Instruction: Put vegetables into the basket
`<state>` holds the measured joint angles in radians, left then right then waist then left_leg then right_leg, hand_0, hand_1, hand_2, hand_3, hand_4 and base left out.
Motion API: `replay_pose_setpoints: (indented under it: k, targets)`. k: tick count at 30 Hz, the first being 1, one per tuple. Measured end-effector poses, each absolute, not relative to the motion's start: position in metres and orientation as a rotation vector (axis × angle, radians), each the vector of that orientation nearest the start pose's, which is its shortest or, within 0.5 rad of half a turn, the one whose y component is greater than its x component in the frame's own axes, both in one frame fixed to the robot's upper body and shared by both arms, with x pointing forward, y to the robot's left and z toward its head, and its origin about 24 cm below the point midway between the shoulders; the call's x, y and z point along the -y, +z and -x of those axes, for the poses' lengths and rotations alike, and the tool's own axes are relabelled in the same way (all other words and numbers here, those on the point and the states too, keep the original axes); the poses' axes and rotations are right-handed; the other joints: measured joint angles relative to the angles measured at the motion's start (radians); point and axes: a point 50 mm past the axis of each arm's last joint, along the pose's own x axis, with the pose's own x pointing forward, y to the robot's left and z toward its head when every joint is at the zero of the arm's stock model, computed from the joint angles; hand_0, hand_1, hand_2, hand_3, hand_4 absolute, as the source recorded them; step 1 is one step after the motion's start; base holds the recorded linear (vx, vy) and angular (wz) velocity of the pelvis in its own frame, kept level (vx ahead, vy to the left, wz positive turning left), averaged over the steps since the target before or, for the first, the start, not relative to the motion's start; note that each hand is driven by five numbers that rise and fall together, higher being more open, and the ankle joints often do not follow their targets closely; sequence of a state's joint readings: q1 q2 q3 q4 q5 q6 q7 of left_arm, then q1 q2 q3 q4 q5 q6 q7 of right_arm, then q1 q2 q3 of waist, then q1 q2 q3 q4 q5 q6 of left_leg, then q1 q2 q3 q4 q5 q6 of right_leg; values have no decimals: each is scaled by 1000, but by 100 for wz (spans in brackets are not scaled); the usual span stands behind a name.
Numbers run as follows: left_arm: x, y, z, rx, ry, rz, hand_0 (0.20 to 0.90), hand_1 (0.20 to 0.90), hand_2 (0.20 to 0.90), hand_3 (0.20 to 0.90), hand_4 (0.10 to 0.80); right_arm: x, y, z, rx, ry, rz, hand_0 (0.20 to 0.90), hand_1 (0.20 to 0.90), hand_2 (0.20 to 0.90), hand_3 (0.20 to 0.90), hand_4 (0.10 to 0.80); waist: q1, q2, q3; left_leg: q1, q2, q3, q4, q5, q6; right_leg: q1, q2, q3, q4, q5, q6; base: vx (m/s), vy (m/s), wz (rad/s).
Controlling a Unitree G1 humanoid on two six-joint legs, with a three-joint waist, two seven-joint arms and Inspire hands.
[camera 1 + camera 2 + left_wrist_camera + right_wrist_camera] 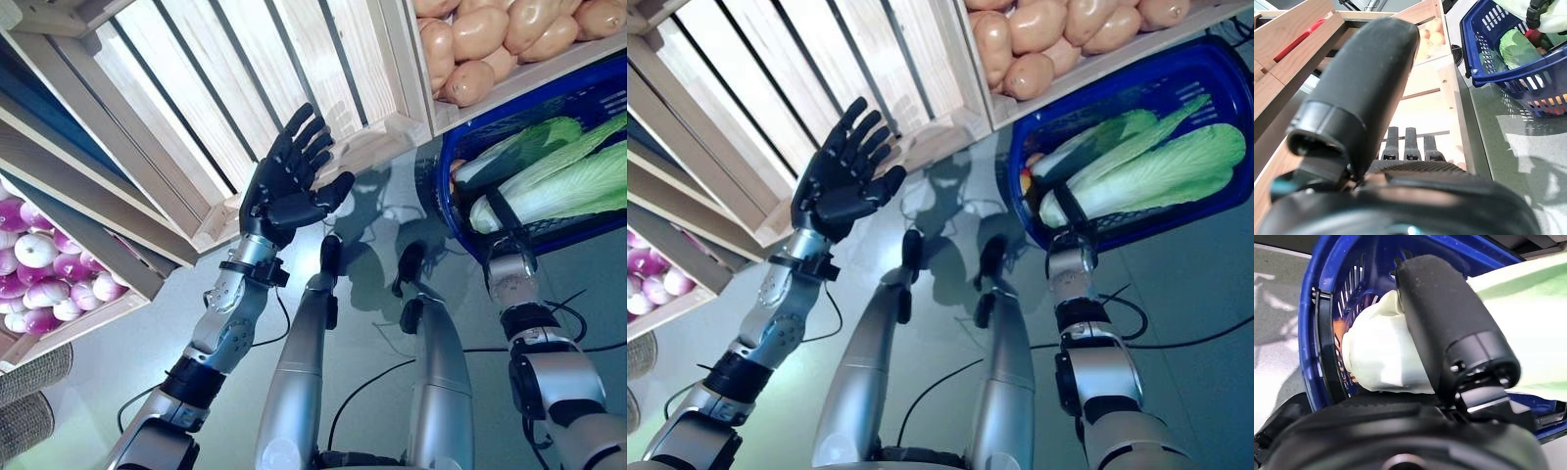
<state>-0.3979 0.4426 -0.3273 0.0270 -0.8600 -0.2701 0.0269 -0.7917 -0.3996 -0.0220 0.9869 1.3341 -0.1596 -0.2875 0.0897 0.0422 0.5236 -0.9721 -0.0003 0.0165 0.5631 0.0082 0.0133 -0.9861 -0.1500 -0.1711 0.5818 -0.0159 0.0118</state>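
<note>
A blue basket (1176, 227) stands at the right with a long napa cabbage (1156, 171) lying in it, beside another green leafy vegetable (1095, 143). My right hand (1068, 211) reaches over the basket's near rim. Its thumb (1449, 328) curls over the cabbage's white stem end (1376, 363), inside the basket wall (1310, 313). My left hand (284, 196) is raised, open and empty, palm up in front of an empty wooden crate (225, 88); its thumb (1361, 83) and straight fingers (1405, 142) hold nothing.
A crate of potatoes (480, 39) sits behind the basket. Purple and white onions (39, 264) fill a lower crate at the far left. A small orange and red vegetable (1027, 174) shows at the basket's left end. Grey floor lies below.
</note>
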Motion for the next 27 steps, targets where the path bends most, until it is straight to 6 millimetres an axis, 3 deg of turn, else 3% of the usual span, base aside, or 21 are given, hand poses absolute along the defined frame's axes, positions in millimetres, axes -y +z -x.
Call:
replay_pose_setpoints:
  k: [16, 23, 27]
  targets:
    - [-142, 149, -304, 385, -399, 433, 900, 900, 900, 900, 800, 263, 84, -371, -74, -625, -994, 900, 900, 900, 900, 800, 11, 0, 0, 19, -1, -6, -13, 3, -5, 16, 2, 0, -4, -3, -3, 27, -20, 0]
    - [-143, 144, -301, 375, -432, 447, 900, 900, 900, 900, 800, 265, 64, -360, -97, -710, -995, 900, 900, 900, 900, 800, 11, 0, 0, 103, -2, -6, -48, 7, -8, 96, 3, -2, -29, -5, -1, 26, 17, -1]
    - [-145, 131, -295, 341, -441, 447, 900, 900, 900, 900, 800, 263, 41, -347, -116, -765, -997, 900, 900, 900, 900, 800, 7, 0, 0, 216, -2, -5, -111, 8, -11, 203, 10, -3, -92, 0, 6, 28, 75, -5]
